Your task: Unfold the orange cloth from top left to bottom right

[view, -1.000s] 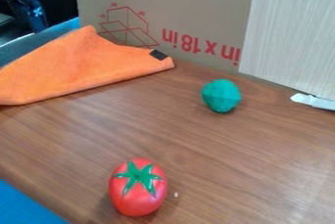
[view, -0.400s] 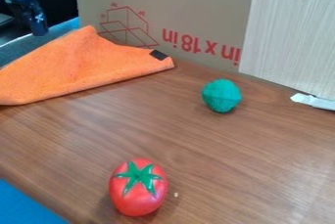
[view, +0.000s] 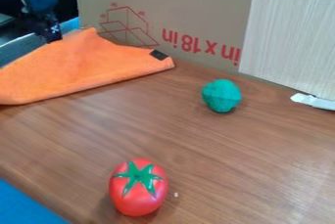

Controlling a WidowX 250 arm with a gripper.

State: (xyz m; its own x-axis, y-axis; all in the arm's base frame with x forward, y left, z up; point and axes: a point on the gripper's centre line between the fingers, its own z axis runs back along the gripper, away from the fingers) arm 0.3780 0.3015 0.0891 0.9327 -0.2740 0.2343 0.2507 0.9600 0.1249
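One gripper [view: 52, 36], mine, hanging upper left at the cloth's [view: 82, 66] upper edge. How far open: wide. I can't tell whether I touch any. Cloth lies folded, left side of table [view: 216, 154], beside box [view: 190, 8].

From my feed, a brown cardboard panel [view: 190, 10] stands behind the wood-grain table [view: 216, 154], a pale board [view: 288, 37] propped at right.

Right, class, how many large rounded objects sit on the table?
2: a glossy red toy tomato in front, left of centre; a teal textured ball farther back, right. The orange fabric cloth could hide more.
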